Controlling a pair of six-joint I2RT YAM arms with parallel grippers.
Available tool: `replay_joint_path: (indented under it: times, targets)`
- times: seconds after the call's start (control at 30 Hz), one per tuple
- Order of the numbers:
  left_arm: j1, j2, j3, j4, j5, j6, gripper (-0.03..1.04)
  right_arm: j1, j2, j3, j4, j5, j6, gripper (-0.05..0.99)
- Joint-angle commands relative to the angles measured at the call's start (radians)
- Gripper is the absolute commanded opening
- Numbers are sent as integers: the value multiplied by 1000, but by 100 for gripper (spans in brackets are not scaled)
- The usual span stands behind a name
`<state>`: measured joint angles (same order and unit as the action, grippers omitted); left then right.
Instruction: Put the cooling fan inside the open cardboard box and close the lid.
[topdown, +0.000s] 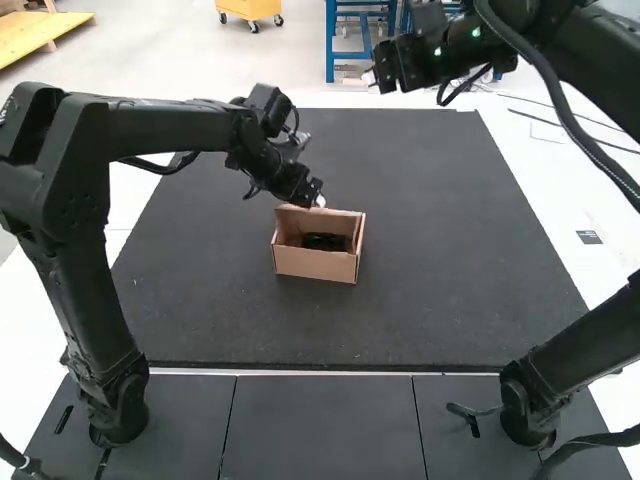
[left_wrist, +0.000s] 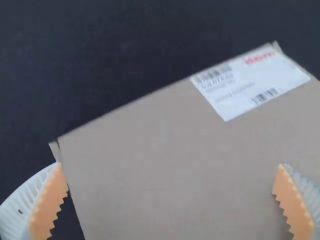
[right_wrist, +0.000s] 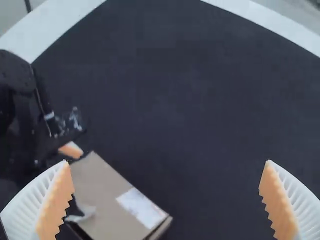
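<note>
Cooling fan (topdown: 320, 241) lies inside the cardboard box (topdown: 315, 263) mid-tabletop (topdown: 450, 250); I note left fingers (left_wrist: 45, 205) spread wide about the lid flap (left_wrist: 175, 165), not clamped; right fingers (right_wrist: 55, 200) wide apart, empty, above the far edge.

Box (topdown: 315, 258): brown cardboard, matt, smooth. Label (left_wrist: 252, 82) on box lid (left_wrist: 165, 165): white paper, printed. Fan (topdown: 320, 241) inside box: black, finish not discernible. Mat (topdown: 450, 250) under box: black, matt, fine-grained. Fingers (right_wrist: 25, 205): white ribbed plastic. Pads (right_wrist: 274, 200): orange, serrated, matt.
</note>
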<state>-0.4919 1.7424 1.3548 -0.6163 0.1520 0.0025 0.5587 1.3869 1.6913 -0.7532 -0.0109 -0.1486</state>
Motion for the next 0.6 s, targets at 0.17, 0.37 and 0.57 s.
replay_joint_path:
  times: [0.17,0.37,0.57]
  targets:
    - [-39,-12,12,-103,-34,54,97,-19,-17,30,14,-27,32,85]
    - [-71,-4,-46,-60,-34,45,97,-40,-19,33,11,-52,49,84]
    - [-77,14,-135,90,-34,40,97,-39,-37,15,-9,-84,73,85]
